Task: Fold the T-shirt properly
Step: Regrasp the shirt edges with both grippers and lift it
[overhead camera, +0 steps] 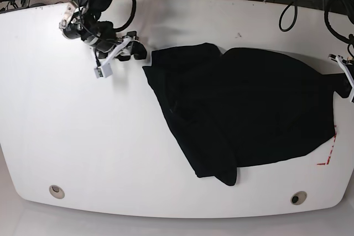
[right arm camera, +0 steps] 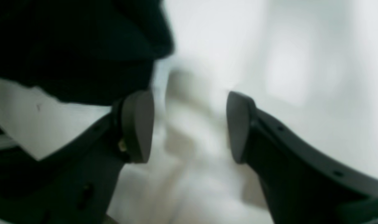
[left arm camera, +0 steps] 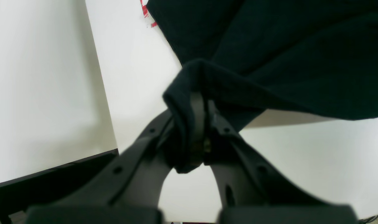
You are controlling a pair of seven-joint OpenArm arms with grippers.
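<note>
Pinching a bunched edge of the T-shirt (left arm camera: 270, 56), the left hand (left arm camera: 201, 102) is clamped; right hand (right arm camera: 189, 124) gapes empty.

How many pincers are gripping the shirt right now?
1. The left pincer is shut on a bunched edge of the T-shirt. The right pincer stands open beside the cloth, holding nothing.
</note>
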